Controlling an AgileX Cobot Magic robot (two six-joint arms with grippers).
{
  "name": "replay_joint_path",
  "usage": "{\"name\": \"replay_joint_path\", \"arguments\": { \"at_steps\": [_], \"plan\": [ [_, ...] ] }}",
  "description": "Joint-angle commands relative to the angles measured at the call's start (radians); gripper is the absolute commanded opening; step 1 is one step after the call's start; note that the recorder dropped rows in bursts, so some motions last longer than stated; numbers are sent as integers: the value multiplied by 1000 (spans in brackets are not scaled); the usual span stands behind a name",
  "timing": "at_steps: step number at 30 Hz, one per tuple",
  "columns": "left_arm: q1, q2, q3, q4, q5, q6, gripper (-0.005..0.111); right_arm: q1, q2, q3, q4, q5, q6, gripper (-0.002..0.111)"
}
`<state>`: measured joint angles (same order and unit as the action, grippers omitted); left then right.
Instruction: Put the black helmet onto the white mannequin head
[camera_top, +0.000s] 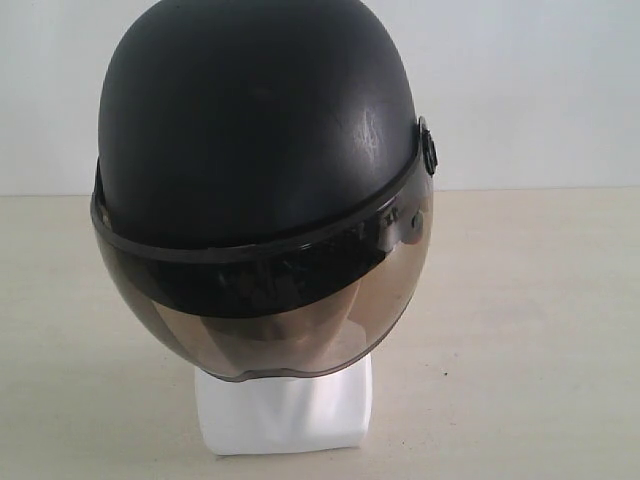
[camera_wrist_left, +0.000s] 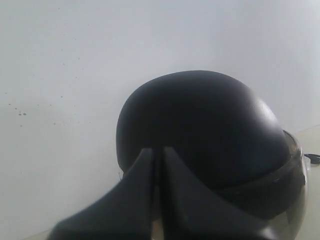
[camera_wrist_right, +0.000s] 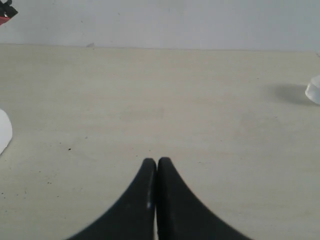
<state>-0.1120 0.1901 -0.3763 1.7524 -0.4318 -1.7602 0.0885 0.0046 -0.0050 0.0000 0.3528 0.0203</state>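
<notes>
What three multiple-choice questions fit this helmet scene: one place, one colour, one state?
1. Where is the black helmet? A on the white mannequin head; B on a shelf; C in a box.
2. What colour is the visor? A blue; B smoky brown; C yellow.
3. How is the right gripper? A wide open; B shut, empty; C shut on a strap.
Answers: 1 A, it sits over the head; 2 B, its tint is brownish; 3 B, its jaws meet with nothing between.

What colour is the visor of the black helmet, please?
The visor of the black helmet is a smoky brownish-grey tint, seen best in the exterior view.
</notes>
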Motion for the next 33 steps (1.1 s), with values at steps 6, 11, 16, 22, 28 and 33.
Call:
{"name": "replay_joint_path", "arguments": {
  "at_steps": [6, 11, 16, 22, 28, 33],
  "plan": [
    [3, -3, 7, -8, 10, 6, 4, 3, -5, 5, 39, -5, -26, 0],
    [3, -3, 7, -8, 10, 6, 4, 3, -5, 5, 39, -5, -12, 0],
    [3, -3, 7, -8, 10, 6, 4, -29, -5, 5, 36, -5, -12, 0],
    [3, -3, 7, -8, 10, 6, 4, -66, -5, 5, 34, -5, -41, 0],
    [3, -3, 7, -8, 10, 6, 4, -89, -5, 5, 34, -5, -41, 0],
    [3, -3, 7, -8, 10, 6, 4, -88, -5, 5, 39, -17, -30, 0]
  ]
}}
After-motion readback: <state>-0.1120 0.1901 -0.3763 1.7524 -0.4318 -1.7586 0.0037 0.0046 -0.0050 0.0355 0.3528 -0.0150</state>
